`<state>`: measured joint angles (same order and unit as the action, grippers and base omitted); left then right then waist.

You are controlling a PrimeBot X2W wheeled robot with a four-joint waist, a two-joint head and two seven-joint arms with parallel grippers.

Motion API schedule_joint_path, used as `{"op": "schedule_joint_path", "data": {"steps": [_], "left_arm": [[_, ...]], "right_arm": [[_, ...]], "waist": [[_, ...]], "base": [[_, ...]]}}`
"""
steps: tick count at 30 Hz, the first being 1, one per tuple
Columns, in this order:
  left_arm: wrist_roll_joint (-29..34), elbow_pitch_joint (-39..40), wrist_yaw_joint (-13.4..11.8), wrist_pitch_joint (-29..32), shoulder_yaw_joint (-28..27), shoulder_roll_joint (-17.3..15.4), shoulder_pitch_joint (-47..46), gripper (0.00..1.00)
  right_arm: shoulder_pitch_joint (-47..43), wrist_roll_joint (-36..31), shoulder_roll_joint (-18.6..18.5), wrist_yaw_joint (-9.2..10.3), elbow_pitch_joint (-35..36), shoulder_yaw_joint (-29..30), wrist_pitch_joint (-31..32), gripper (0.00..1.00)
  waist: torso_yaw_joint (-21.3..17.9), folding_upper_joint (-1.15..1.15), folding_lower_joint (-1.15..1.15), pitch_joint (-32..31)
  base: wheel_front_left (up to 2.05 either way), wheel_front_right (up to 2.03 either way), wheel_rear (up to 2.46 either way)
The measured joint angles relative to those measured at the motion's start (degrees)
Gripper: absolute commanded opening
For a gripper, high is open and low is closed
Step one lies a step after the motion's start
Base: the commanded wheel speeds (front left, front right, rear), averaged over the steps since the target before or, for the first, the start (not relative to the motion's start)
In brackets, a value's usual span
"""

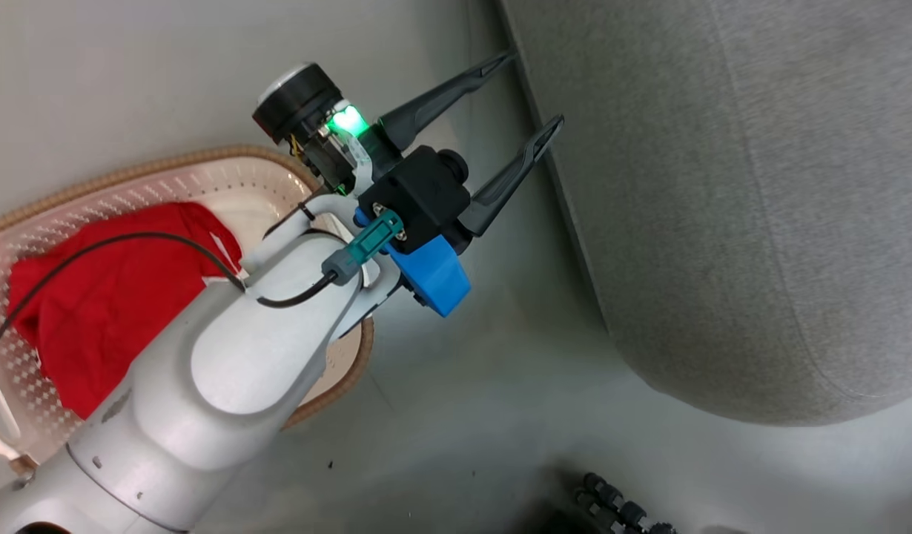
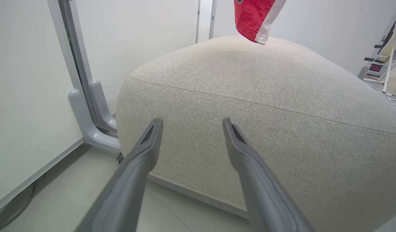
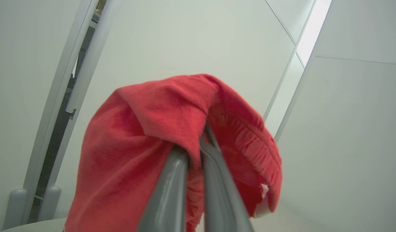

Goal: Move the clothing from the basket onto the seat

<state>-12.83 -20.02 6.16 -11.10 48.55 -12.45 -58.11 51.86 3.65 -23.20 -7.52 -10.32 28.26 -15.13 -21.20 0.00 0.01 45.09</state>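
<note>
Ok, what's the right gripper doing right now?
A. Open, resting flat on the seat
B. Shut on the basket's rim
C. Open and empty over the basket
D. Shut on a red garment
D: in the right wrist view the right gripper has its two fingers pressed close together, with the red garment pinched between them and draped over their tips.

Rounded pale silver-grey forearm shell [image 1: 226, 363], tiny dark screws [image 1: 96, 461] near its base. Thin black cable [image 1: 130, 237] running into a teal-and-grey plug [image 1: 363, 248]. Black boxy wrist block [image 1: 419, 194] with bright blue plastic bracket [image 1: 435, 280] beneath; glowing green light [image 1: 347, 120] beside a black round white-topped cap [image 1: 296, 100]. Left gripper [image 1: 535, 87]: two long, tapered dark grey fingers [image 2: 136, 174] with hollowed inner faces.
</note>
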Motion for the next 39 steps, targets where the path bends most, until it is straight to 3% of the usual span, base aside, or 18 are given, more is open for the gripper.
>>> {"op": "schedule_joint_path", "data": {"steps": [9,26,27,28,29,34,39], "left_arm": [[0.38,2.50,-0.27,1.05,0.15,-1.21,-1.08,1.00],[-0.33,3.21,-1.33,0.64,0.37,-1.52,-1.36,1.00],[-0.33,3.14,-1.44,0.44,0.38,-1.53,-1.36,1.00],[-0.43,3.02,-1.45,0.36,0.40,-1.52,-1.36,1.00],[-0.66,2.85,-1.47,0.22,0.43,-1.47,-1.36,1.00],[-1.26,1.89,-1.99,-1.18,0.49,-0.70,-0.91,1.00],[-2.78,0.08,-2.97,-3.11,-0.36,0.21,1.37,1.00]], "right_arm": [[2.07,-0.33,-1.67,0.00,-10.83,3.03,0.00,0.00],[-0.63,-0.98,3.34,0.00,-26.46,2.45,0.00,0.00],[-0.75,-0.82,3.36,0.00,-26.96,2.27,0.00,0.34],[-0.76,-0.74,3.34,0.00,-27.18,2.22,0.00,0.89],[-0.76,-0.41,3.30,0.00,-27.31,2.36,0.00,1.00],[-3.96,0.48,3.38,0.00,-25.19,2.35,0.00,1.00],[-11.69,1.35,5.55,0.00,-16.71,2.45,0.00,1.00]], "waist": [[1.07,0.00,0.00,5.00],[2.98,0.00,0.00,5.44],[3.08,0.00,-0.01,5.23],[3.15,0.00,-0.01,5.00],[3.23,0.00,-0.01,4.72],[3.63,0.00,0.00,2.61],[4.35,0.00,-0.01,-1.65]], "base": [[0.00,0.00,0.00],[0.00,0.00,0.00],[0.00,0.00,0.00],[0.00,0.00,0.00],[0.00,0.00,0.00],[0.00,0.00,0.00],[0.00,0.00,0.00]]}}
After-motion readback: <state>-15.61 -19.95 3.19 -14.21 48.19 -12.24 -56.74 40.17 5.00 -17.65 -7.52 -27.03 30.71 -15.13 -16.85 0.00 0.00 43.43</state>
